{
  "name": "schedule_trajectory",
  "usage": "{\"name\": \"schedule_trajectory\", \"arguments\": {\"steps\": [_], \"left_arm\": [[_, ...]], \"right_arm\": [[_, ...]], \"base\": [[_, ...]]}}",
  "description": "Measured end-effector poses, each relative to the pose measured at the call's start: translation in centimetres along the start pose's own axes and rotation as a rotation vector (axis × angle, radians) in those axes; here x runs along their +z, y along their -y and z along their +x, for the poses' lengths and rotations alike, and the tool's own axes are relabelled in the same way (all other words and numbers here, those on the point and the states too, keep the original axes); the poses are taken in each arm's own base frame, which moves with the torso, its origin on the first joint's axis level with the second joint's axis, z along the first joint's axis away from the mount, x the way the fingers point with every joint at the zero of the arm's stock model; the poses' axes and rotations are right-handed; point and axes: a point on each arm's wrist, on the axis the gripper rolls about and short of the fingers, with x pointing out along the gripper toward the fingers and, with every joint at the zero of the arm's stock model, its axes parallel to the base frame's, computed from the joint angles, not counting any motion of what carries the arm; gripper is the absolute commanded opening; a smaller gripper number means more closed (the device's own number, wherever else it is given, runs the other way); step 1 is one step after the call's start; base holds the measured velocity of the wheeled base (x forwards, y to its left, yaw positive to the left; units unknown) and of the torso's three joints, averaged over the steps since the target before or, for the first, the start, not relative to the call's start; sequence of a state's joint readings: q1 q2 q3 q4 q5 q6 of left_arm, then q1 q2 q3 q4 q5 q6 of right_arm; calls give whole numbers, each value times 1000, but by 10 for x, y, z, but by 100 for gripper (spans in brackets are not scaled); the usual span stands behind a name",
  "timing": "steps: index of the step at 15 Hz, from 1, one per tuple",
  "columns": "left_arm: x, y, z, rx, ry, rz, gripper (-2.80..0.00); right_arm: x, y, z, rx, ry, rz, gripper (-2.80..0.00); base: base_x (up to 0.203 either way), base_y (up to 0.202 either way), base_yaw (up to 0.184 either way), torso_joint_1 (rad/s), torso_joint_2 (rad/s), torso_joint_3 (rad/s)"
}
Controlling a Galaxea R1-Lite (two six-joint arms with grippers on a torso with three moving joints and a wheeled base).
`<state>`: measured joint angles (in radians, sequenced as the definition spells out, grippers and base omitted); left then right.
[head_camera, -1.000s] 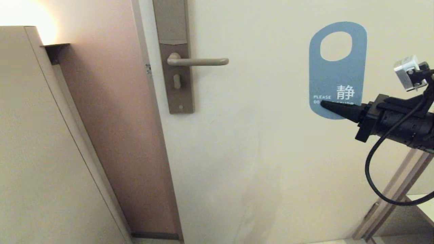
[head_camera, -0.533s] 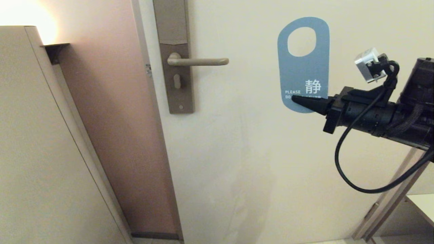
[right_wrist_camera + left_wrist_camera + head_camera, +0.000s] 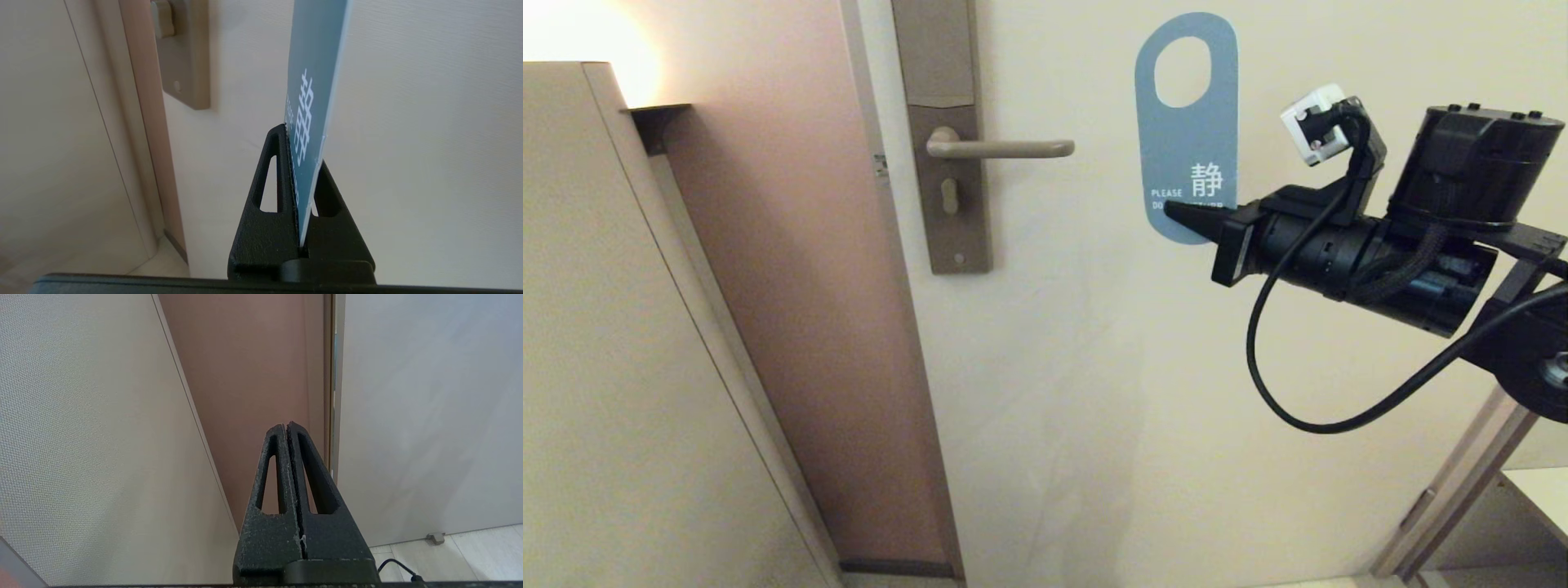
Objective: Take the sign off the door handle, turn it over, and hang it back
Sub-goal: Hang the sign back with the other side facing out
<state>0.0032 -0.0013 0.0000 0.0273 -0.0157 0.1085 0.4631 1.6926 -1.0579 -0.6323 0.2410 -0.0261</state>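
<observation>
- Sign: a blue round-ended card, upright in the air in front of the door, its hole at the top and its blue "PLEASE DO NOT DISTURB" face towards the head camera. It is off the door handle and to the handle's right, near but not touching it.
- Over the last second the sign has travelled leftward and slightly upward, from well apart to near the lever's free end. Judged from this, the re-hanging approach is under way, with the hole not yet over the lever.
- Right gripper is clamped on the sign's lower end, reaching in from the right.
- Right wrist view alone shows the card at a slant, pinched between the two fingers.
- Left gripper, seen only in its own wrist view, is pressed together and empty, parked facing a wall and door edge.
</observation>
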Motion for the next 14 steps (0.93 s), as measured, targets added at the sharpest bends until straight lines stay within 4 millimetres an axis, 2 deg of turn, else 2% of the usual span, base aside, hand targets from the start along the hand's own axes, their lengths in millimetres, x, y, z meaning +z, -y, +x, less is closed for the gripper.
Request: {"name": "schedule_trajectory", "arguments": {"steps": [4,6,14], "left_arm": [[0,0,0,-1,0,0,-280],[0,0,0,0,0,0,-280],[0,0,0,0,0,0,-280]], "right_arm": [[2,-29,7,32,-17,3,-280],[1,-37,10,54,-19,0,-280],[-10,-37,35,-11,-8,-1,-280]], "base": [[0,0,0,0,0,0],[0,0,0,0,0,0],[0,0,0,0,0,0]]}}
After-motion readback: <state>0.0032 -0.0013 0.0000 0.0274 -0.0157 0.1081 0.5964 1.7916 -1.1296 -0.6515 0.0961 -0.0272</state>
